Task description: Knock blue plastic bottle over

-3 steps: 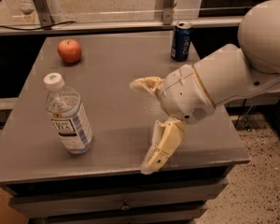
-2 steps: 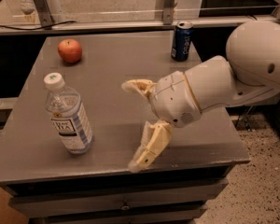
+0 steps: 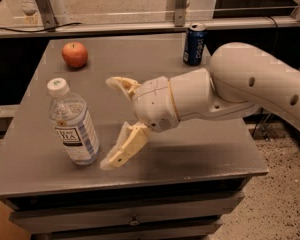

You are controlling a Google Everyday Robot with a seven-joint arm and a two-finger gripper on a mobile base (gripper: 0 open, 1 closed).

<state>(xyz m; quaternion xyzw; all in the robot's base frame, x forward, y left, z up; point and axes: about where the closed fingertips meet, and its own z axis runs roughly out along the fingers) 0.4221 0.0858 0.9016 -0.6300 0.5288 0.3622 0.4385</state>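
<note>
The blue plastic bottle (image 3: pixel 74 126) stands upright, front-left on the table (image 3: pixel 205 149). Just right of it the gripper (image 3: pixel 108 123) hovers, fingers spread wide and gripping nothing, lower fingertip just beside the bottle's base. Behind the bottle sits an apple (image 3: pixel 75 54), and a soda can (image 3: pixel 194 44) stands well off to its right.

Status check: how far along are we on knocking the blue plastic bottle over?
Done: the approach. The gripper sits open close beside the blue plastic bottle, low over the table. In hand: the last gap to the bottle; whether a finger touches it is unclear. Left: the knock itself, since the bottle stands upright, cap on top.
</note>
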